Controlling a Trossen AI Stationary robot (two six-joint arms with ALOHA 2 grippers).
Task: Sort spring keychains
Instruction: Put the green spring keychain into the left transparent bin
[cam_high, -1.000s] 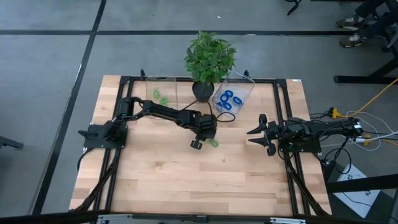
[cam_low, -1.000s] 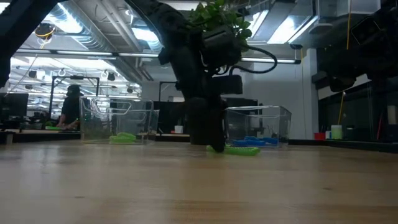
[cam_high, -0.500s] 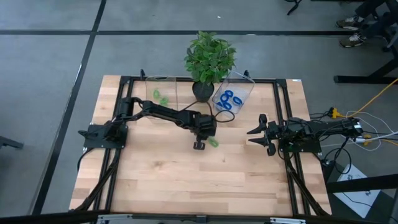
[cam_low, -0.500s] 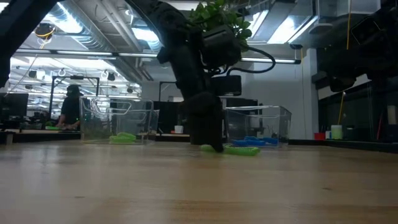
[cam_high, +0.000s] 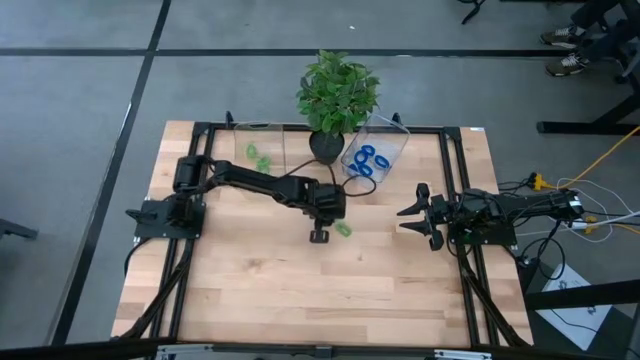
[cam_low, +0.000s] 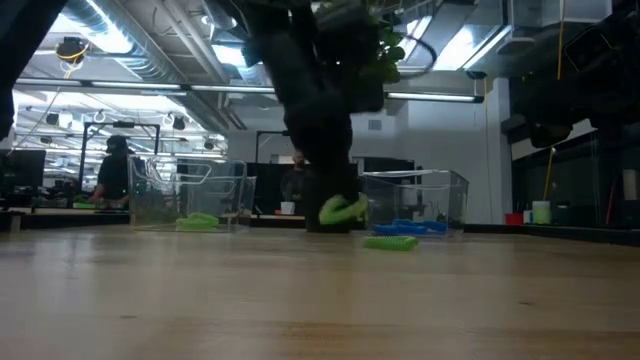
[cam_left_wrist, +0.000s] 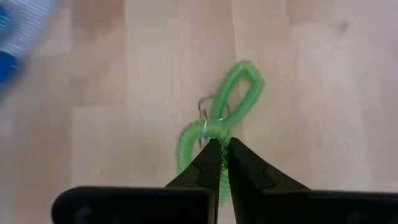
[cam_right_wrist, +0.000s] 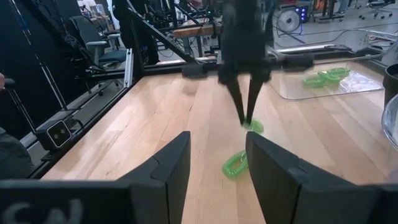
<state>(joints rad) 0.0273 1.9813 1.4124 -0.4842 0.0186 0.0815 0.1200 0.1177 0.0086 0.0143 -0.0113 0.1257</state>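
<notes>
My left gripper (cam_high: 320, 236) hangs over the middle of the table, shut on a light green spring keychain (cam_low: 342, 210) that is lifted off the wood. A second green keychain (cam_low: 390, 242) lies flat on the table just beside it, also seen from the right wrist (cam_right_wrist: 235, 164). A clear bin at the far left (cam_high: 262, 150) holds green keychains, and a clear bin at the far right (cam_high: 385, 150) holds blue ones (cam_high: 365, 161). My right gripper (cam_high: 412, 212) waits open at the table's right side. My left gripper pinches the green keychain's coil (cam_left_wrist: 210, 129) between its two fingertips, coming steeply from above. The loop hangs at the fingertips, clear of the table, curving off to one side (cam_left_wrist: 185, 146).
A potted plant (cam_high: 337, 92) stands at the far edge between the two bins. Black rails (cam_high: 200, 128) frame the table. Bare wood lies toward the near edge (cam_high: 320, 300). A person shows far off in the room (cam_low: 115, 170).
My left gripper has risen from the table and rolled a little, taking one green keychain up with it. That keychain now hangs clear of the wood, while the other green one stays where it lay.
</notes>
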